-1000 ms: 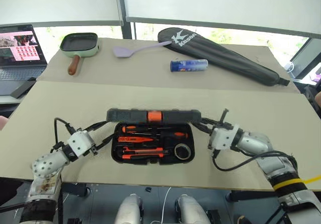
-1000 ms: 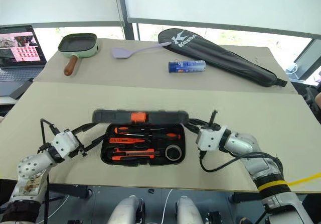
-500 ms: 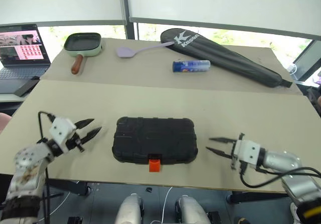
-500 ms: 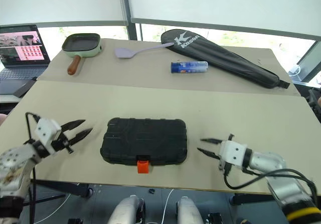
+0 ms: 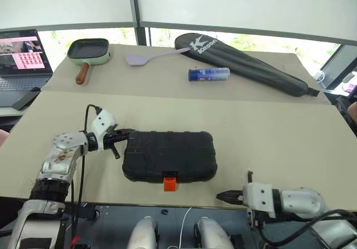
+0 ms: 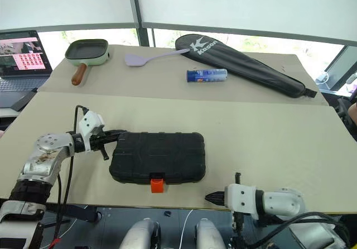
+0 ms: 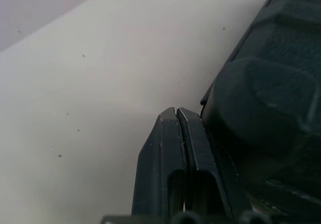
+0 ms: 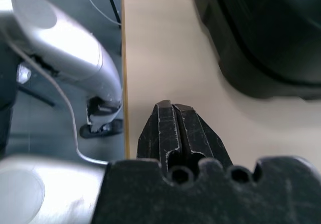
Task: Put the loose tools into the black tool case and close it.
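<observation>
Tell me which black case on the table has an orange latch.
The black tool case, the rounded clamshell at the near edge by the left end effector; the long racket bag has none.

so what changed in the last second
The case went from open, tools showing, to lid shut. Both pincers closed empty: the left pincer now sits at the case's left end, the right pincer drew back to the table's near edge. Far-side items stayed.

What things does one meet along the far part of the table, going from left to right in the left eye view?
Laptop → green frying pan → lilac spatula → blue cylinder → long black racket bag.
</observation>
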Controlling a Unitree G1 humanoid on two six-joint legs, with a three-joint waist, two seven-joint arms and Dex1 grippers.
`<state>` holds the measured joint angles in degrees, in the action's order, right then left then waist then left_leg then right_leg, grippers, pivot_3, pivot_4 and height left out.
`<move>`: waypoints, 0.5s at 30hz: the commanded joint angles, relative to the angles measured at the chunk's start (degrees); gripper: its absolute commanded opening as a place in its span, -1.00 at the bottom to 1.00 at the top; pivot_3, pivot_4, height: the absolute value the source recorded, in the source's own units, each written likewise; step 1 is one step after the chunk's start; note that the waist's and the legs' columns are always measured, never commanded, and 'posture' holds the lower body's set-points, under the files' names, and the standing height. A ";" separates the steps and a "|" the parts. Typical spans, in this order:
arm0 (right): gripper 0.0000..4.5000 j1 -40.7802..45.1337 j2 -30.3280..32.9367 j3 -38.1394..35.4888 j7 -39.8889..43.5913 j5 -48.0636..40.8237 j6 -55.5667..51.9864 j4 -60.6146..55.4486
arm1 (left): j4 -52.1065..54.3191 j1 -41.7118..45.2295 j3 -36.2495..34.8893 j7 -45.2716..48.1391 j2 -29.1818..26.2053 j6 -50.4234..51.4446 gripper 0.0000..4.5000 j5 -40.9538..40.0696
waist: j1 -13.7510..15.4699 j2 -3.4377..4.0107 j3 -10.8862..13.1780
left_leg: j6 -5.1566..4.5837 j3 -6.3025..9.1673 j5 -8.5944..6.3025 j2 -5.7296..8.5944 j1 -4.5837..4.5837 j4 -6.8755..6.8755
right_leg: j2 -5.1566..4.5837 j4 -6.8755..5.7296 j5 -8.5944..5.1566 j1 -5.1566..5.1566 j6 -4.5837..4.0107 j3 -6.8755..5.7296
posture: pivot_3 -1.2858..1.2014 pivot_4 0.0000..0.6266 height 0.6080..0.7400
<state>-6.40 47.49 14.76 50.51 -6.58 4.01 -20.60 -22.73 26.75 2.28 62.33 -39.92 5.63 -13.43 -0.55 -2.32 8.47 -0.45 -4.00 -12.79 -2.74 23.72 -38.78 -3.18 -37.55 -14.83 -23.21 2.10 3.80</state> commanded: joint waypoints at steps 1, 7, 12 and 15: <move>-1.00 2.64 -1.78 -0.50 -1.92 2.82 -2.60 0.75 | -0.57 0.85 2.23 3.45 1.14 -2.12 -0.95 1.11 | 0.20 0.01 0.00 | 0.00 0.00 0.00 0.01 0.01 0.00 | -0.01 0.00 0.00 0.00 0.00 0.00 | 0.03 -0.52 1.00; -1.00 8.60 -6.64 -0.86 -3.65 4.73 -3.82 4.45 | 1.38 -1.39 0.45 5.89 0.80 -0.05 -0.95 -0.97 | 0.50 -0.06 0.00 | -0.02 0.01 -0.01 0.05 0.04 -0.02 | -0.08 0.02 -0.03 0.00 0.06 -0.02 | 0.03 -0.52 1.00; -1.00 17.04 -11.03 -1.23 -4.78 6.36 -3.61 12.49 | 8.29 -8.18 -3.65 4.74 0.28 3.02 -0.95 -4.34 | -0.30 -0.07 0.01 | -0.02 0.01 -0.01 -0.01 0.04 -0.02 | -0.04 -0.04 -0.03 -0.05 0.03 -0.01 | 0.03 -0.52 1.00; -1.00 21.80 -12.99 -1.26 -5.27 7.34 -1.73 18.81 | 13.57 -11.93 -5.94 3.27 1.31 5.01 -0.95 -7.12 | -0.29 -0.05 0.03 | -0.02 0.02 -0.01 -0.02 0.05 0.01 | -0.05 -0.08 -0.04 -0.09 0.01 -0.01 | 0.03 -0.52 1.00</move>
<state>12.31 35.87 14.93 46.68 0.65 -0.18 -4.10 -14.63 16.12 -1.82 65.85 -39.33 9.75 -17.44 -0.84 -2.37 8.51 -0.46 -3.98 -12.80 -2.76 23.76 -38.76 -3.24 -37.62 -14.87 -23.32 2.11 3.79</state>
